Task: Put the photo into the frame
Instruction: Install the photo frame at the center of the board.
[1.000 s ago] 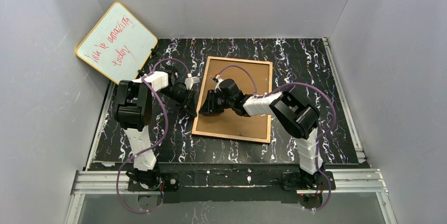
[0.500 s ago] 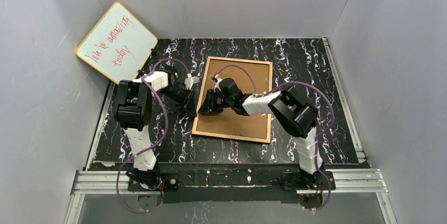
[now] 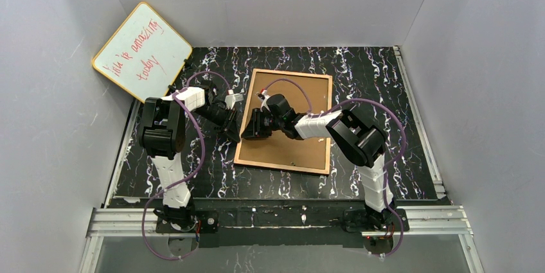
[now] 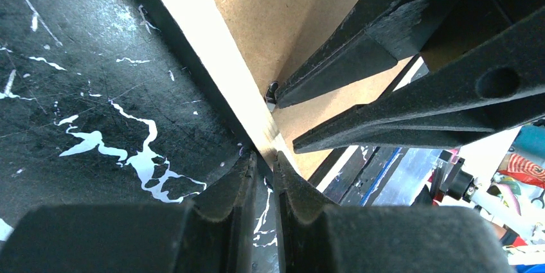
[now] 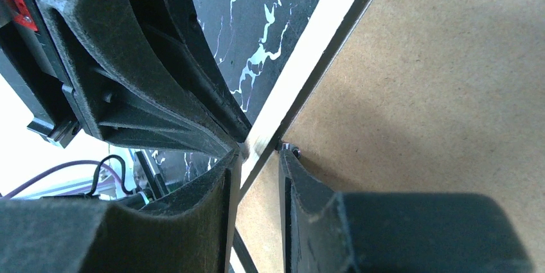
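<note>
Two arms: both reach in from the near edge and meet at the left side of the frame [image 3: 283,167], with their tips just beside each other.
Frame: a large, thin rectangle lying flat and back up in the middle of the table [image 3: 366,74]. Its rail is smooth and pale wood-coloured, with a dark strip along the outer side.
Backing: a brown hardboard backing panel [image 5: 437,93] fills the frame. It is matt with a fine, fibrous grain.
Table: black with white marble-like veins, lightly scratched when seen close up.
Left gripper [image 4: 265,160]: closed and holding the frame's edge. Its two ridged black fingers are almost together, and their tips touch the outer edge of the frame's left rail.
Right gripper [image 5: 257,157]: it is on the inner side of the same rail, not pinching it. Both rough black fingers are at the inner edge, over the backing.
Metal tab [image 5: 289,149]: a small shiny piece at the rail's inner edge, touching the tip of one of the right gripper's fingers.
Whiteboard [image 3: 141,51]: a rounded rectangle with a yellow edge and red handwriting. It leans tilted against the left wall at the far-left corner.
Change: compared with a second ago, the right wrist has edged slightly toward the far side along the rail. The frame, the left arm and the whiteboard are where they were.
</note>
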Robot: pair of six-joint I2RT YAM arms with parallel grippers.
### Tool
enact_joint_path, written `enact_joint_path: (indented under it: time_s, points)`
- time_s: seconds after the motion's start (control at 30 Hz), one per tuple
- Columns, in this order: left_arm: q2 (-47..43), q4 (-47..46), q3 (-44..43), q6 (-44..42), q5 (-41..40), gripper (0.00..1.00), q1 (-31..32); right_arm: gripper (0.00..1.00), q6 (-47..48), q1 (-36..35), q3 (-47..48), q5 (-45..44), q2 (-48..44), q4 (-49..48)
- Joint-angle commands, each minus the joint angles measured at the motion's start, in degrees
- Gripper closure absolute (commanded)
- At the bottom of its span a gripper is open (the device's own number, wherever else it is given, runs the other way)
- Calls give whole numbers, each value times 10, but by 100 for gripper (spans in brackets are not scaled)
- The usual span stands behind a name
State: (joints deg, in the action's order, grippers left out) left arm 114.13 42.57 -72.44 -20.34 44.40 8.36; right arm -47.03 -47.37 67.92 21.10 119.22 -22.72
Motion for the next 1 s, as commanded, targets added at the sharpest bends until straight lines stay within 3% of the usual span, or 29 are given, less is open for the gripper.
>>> enact_joint_path:
  time_s: [0.0, 0.3, 0.6, 0.97]
  points:
    - [29, -49, 17, -25, -41, 91, 14, 65, -5, -2, 32, -20, 13, -33]
    - [31, -49, 18, -29, -46, 91, 14, 64, -14, -2, 42, -20, 14, -35]
    - [28, -41, 10, -33, -53, 91, 14, 56, -35, 15, 31, 10, -21, -66]
    - [17, -19, -8, -41, -53, 91, 14, 41, 1, 70, -109, -5, -193, -1]
